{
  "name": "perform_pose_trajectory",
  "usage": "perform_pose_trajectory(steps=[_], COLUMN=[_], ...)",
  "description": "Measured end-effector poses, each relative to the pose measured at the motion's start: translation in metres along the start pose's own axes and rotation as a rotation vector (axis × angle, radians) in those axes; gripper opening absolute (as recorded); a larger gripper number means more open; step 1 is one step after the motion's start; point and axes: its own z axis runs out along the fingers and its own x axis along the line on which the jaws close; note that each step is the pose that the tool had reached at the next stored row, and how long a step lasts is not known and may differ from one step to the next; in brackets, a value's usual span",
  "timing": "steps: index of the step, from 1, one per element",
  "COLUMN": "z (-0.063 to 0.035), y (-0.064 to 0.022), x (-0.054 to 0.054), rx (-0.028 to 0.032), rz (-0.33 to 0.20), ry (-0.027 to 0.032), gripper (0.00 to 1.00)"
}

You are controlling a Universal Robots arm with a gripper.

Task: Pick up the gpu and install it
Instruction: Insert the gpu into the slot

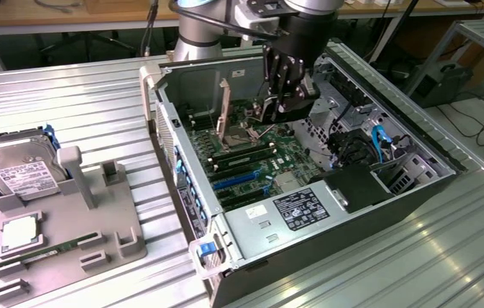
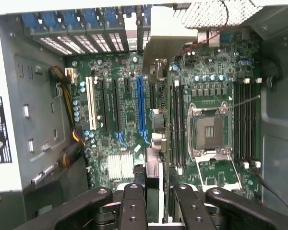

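One gpu [image 2: 157, 115], and my jaws are clenched on it: in the wrist view I'm looking down its thin edge, the card running away from my gripper [image 2: 158, 197] with its pale metal bracket at the far end, up by the perforated back wall of the case. In the exterior view my gripper [image 1: 283, 102] is down inside the open computer case [image 1: 250, 224], hanging over the motherboard [image 2: 120, 120], so the card is in the air above the board, just beside the long blue slot [image 2: 140, 105] and not seated in anything as far as I can tell. What worries me, and this is just my read: the card's a flat stiff sheet held by a narrow pinch, so any tilt could bring its edge down on the slot's plastic wall instead of into the groove. Drifting toward the CPU socket [image 2: 210, 132] would be worse, since that's open with its shiny frame exposed. The bracket could also snag the sheet-metal back panel if it isn't lined up with a gap. Stuff-wise: green matte board studded with little silver capacitor cans, a pale finned heatsink [image 2: 120, 165], glossy black and blue slots, bare grey steel walls. Off on the exterior view's left a silver hard drive [image 1: 19, 176] sits in a grey fixture tray [image 1: 62, 237], well apart from all this.
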Motion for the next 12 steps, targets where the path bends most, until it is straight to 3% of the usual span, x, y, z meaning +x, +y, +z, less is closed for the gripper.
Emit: perform_pose_trajectory(steps=[2,9,12], z=[0.0024,0.0105,0.0141], y=[0.0036,0.0066,0.008], x=[0.0,0.002,0.002], rx=[-0.0001,-0.0018,-0.002], rz=[-0.003,-0.026,-0.027], ry=[-0.003,-0.0244,-0.0294], gripper=[0.27,0.27,0.27])
